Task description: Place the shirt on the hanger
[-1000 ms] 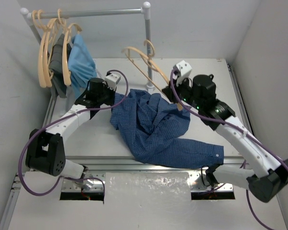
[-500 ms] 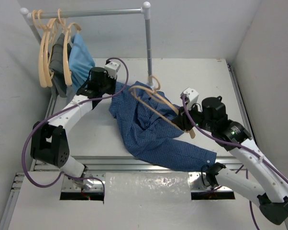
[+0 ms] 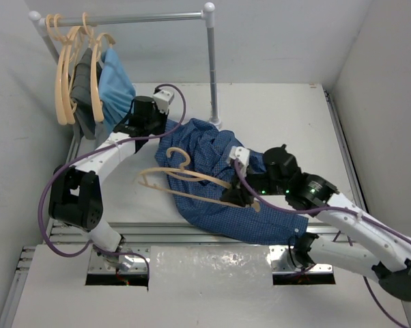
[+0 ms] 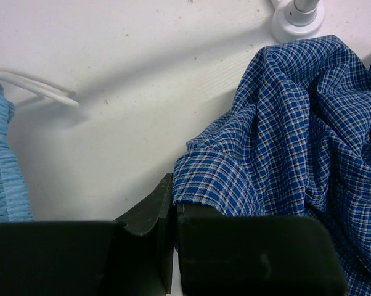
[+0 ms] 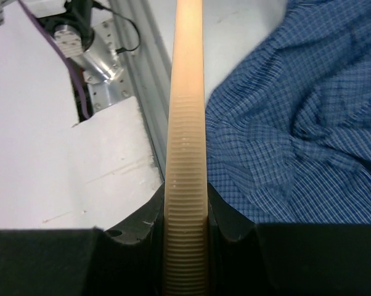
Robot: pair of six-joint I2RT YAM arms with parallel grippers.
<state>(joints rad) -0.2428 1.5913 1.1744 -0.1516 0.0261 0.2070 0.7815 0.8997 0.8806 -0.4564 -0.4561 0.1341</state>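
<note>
**A:** Top view: the shirt [image 3: 216, 174] lies crumpled mid-table [image 3: 280, 113], with one sleeve trailing along the near edge. The hanger [image 3: 192, 179] stretches across it, hook toward the far side, and its left tip is out over bare table.

**B:** The right gripper [image 3: 238, 198] has the hanger's right end. The left gripper [image 3: 166, 134] sits at the shirt's far-left corner, near the light-blue garment [image 3: 117, 85] hanging from the rail [image 3: 123, 18].

**A:** Left wrist: the fingers are pressed together with a fold of checked hem pinched between them. The rail's foot [image 4: 296, 15] stands just beyond the cloth.

**B:** Right wrist: the jaws are clamped on the ribbed hanger arm, which runs straight ahead, with the shirt spread out to its right.
</note>
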